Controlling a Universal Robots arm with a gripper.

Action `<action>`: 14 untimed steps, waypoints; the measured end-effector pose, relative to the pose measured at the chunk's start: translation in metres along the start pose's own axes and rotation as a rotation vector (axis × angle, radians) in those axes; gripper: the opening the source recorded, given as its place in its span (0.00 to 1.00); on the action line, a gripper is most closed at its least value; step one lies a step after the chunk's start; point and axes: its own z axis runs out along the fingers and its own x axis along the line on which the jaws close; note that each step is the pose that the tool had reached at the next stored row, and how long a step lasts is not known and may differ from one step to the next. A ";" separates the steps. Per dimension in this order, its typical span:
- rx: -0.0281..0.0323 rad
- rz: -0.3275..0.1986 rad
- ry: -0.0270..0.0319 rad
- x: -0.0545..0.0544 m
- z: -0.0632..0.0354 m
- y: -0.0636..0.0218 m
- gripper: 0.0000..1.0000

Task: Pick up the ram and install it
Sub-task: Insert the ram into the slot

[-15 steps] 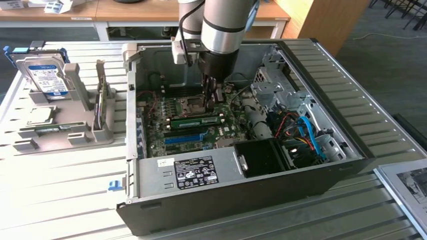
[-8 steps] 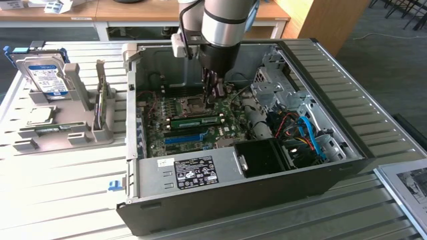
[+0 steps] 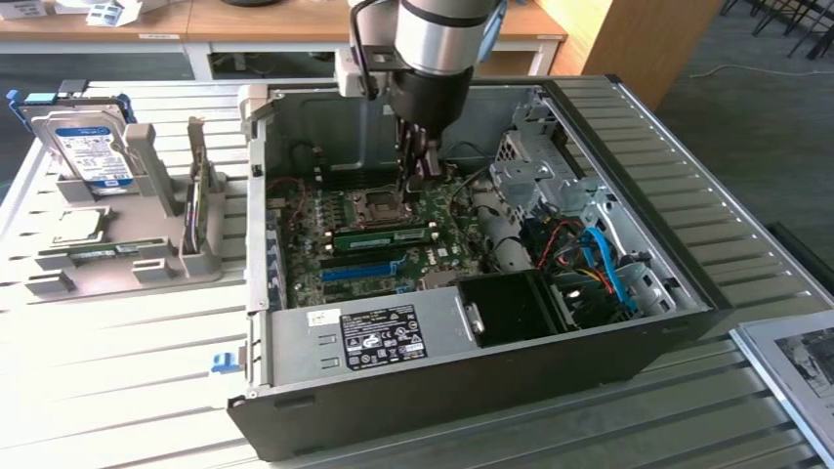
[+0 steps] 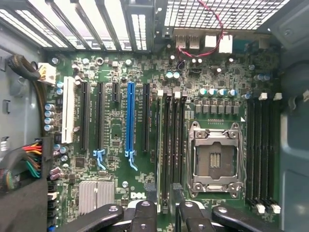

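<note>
My gripper (image 3: pixel 420 181) hangs with jaws apart, holding nothing, inside the computer case (image 3: pixel 431 381), close above the ram (image 3: pixel 385 237) seated in its slot beside the processor socket (image 3: pixel 378 203).

Wooden desks (image 3: pixel 300 20), grey carpet floor (image 3: pixel 704 98), white slatted table (image 3: pixel 104 371)

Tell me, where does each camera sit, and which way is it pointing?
Exterior view: off the arm, high beside the table, angled down into the open case; the arm reaches down into it, and the gripper hangs over the motherboard.
Wrist view: on the wrist, facing straight onto the motherboard; the open gripper's fingers show.
Shared: the motherboard, blue slot, socket, and the ram in its slot.
</note>
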 end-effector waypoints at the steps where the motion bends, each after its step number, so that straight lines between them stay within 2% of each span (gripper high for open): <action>1: 0.0000 0.000 -0.0001 0.000 -0.0021 0.0001 0.25; 14: 0.0001 0.000 -0.0001 0.000 -0.0217 0.0007 0.25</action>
